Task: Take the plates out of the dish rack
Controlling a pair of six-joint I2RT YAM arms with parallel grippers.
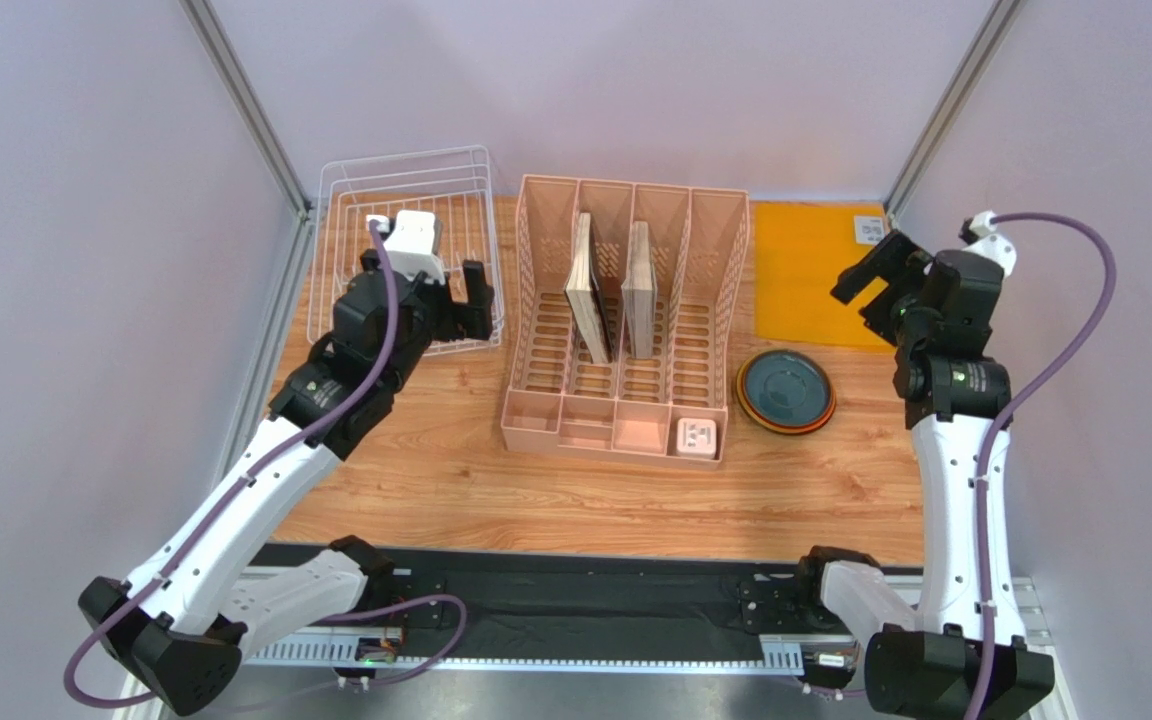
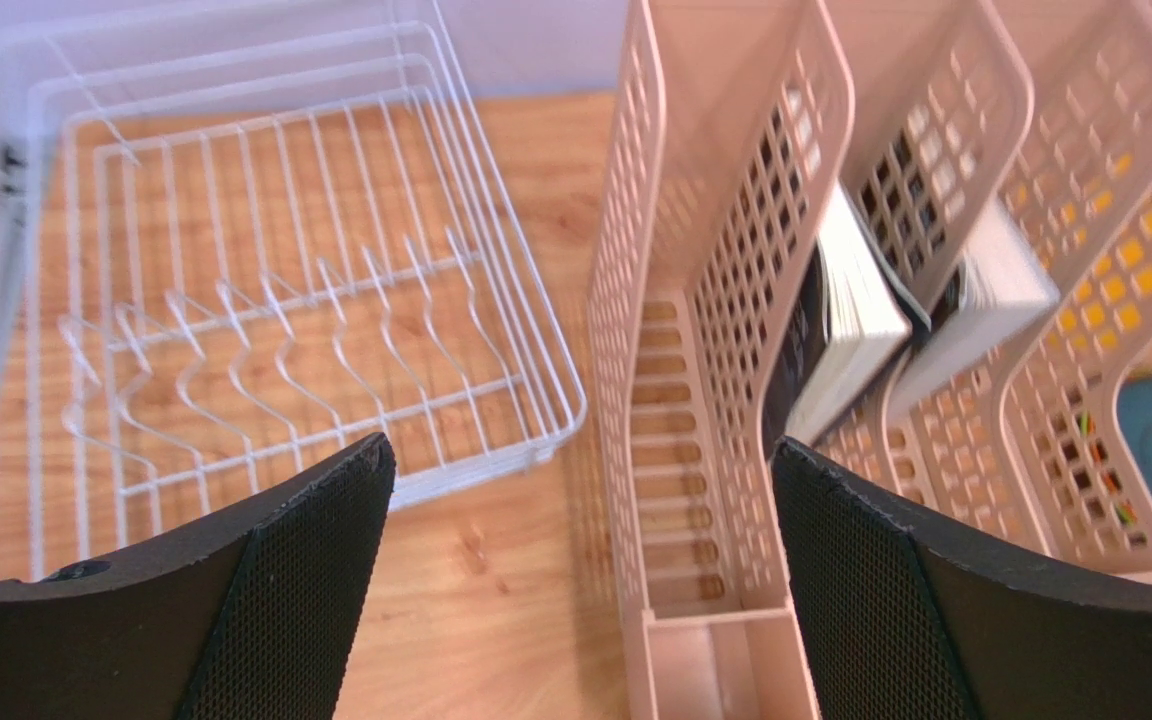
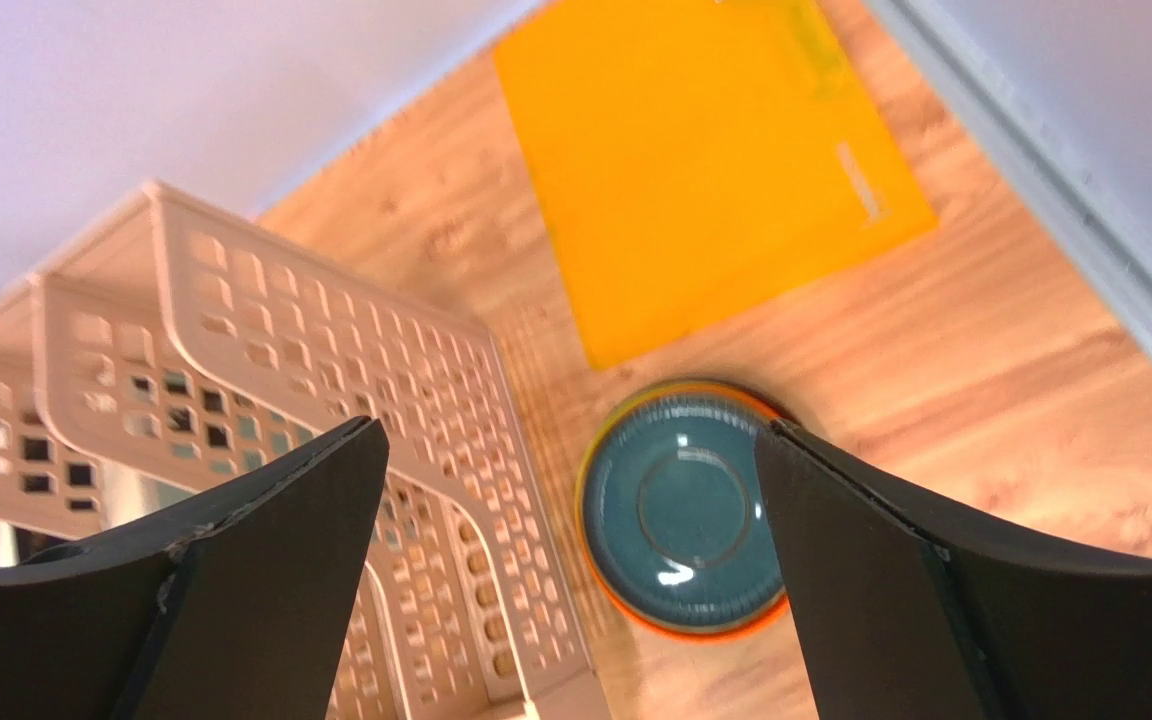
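No plate stands in the dish rack: the left wrist view looks straight down into its white wire slots and every one is bare, with only wood showing through the grid. The plates lie stacked flat on the worktop, just to the right of the pink organiser and just in front of the orange mat. The slate-blue plate is on top and an orange rim shows beneath it. How many lie under that cannot be told from here. The left hand is released, fingers spread wide and grasping nothing, and it hovers over the gap between the rack's near right corner and the organiser. The right hand is likewise spread and bare, held high above the stack and the mat. By this reading the unloading looks finished, so the step in hand is a check and a clean retreat. To do it well, the left arm should rise straight up before it swings home, because the rack's wire wall and the organiser's tall divider sit close on either side and a sideways sweep could snag one. The right arm should draw back without dipping, as a low finger could clip the stack and slide the top plate off. Both hands are best kept spread, and the books in the organiser are no part of this job.
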